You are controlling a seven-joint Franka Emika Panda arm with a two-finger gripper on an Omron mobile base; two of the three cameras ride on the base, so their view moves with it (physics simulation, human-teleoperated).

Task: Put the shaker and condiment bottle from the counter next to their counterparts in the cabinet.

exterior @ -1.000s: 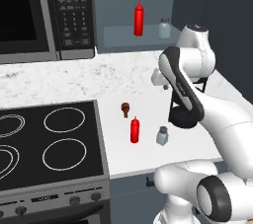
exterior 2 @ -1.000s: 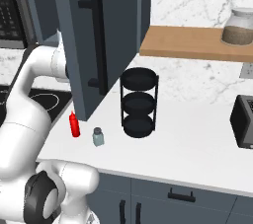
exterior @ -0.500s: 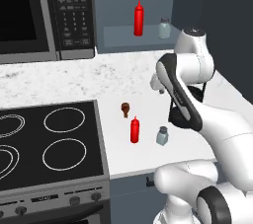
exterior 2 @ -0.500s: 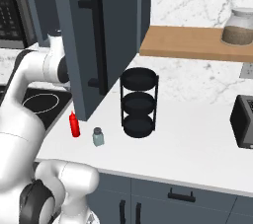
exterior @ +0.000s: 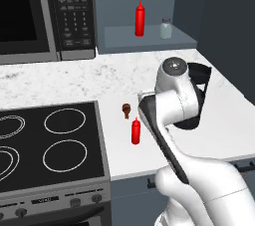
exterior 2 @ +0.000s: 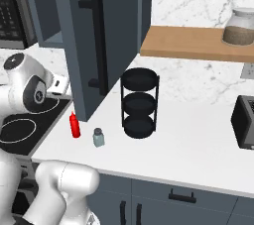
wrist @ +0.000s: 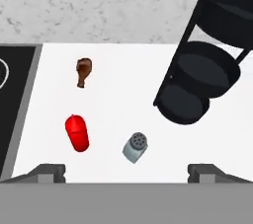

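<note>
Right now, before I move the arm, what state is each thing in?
Claw: open, empty, above the counter.
Slim red squeeze bottle on the white marble counter: upright, free.
Small grey-capped glassy shaker on the counter: upright, free, beside the bottle.
Red squeeze bottle in the cabinet recess: upright.
Pale shaker in the recess: upright.
Dark blue-grey cabinet door: open.
Black three-tier rack: upright, tiers empty.

Even, diffuse rendered light fell across all views, bright on the white counter with no glare. Shadows were faint, barely darkening the cabinet recess. The pictures looked soft and slightly pixelated, without edge distortion.
</note>
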